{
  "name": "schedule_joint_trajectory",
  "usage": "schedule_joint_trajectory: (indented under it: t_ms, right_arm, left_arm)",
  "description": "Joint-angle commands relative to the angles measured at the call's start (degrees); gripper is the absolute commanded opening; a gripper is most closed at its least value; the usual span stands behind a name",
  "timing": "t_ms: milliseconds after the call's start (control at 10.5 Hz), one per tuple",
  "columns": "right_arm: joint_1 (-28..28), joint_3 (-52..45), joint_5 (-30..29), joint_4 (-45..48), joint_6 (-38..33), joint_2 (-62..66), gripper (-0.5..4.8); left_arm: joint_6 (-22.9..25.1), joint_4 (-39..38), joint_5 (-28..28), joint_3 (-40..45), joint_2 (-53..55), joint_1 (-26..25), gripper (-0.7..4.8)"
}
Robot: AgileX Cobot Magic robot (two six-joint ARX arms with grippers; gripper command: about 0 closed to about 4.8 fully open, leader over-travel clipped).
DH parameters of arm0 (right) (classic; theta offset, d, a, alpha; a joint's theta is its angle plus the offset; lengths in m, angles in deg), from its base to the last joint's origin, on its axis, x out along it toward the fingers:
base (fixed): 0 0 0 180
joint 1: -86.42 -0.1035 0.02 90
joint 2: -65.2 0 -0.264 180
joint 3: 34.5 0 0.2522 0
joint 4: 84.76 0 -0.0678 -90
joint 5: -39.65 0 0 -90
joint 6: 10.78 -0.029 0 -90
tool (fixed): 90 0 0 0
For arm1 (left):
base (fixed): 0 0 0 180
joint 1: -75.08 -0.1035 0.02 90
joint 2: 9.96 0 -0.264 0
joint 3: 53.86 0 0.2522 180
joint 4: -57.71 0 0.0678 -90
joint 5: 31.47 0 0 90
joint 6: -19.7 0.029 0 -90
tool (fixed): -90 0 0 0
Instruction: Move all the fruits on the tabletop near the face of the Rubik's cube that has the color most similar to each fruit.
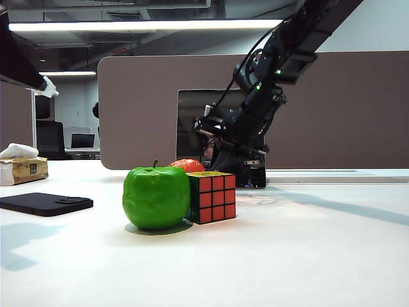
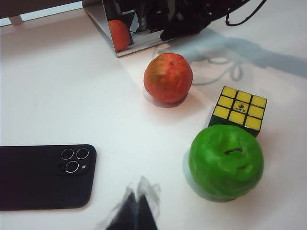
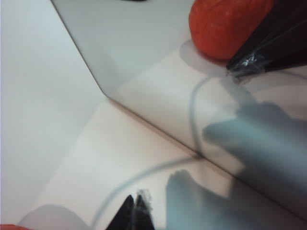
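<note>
Your right arm slants down from upper right, right gripper (image 1: pixel 246 176) low at table's far edge behind Rubik's cube (image 1: pixel 211 196), fingertips pinched together, holding nothing. Your left gripper (image 2: pixel 135 211) hovers high over tabletop (image 2: pixel 72 96), fingers closed, empty. Green apple (image 1: pixel 156 197) touches cube's side. Orange-red fruit (image 2: pixel 168 78) sits apart, behind cube. Black phone (image 2: pixel 43 176) lies left.

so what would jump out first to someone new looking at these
The glossy green apple at mid-table, pressed against the small cube with its red face toward the camera. Behind them sits the orange-red fruit, near the right gripper. The left gripper hangs near a black phone.
</note>
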Motion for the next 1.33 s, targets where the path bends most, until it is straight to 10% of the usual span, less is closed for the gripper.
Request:
schedule_joint_trajectory:
  t_ms: [95,1329]
  right_arm:
    - [-0.1,0.3,-4.1,-2.9,0.0,1.2,-0.01]
    - [-12.0,0.3,-11.4,-10.5,7.2,1.2,-0.01]
  left_arm:
    - [0.0,0.5,0.2,-0.1,0.0,0.0,-0.05]
    - [0.0,0.2,0.4,-0.1,0.5,0.0,-0.05]
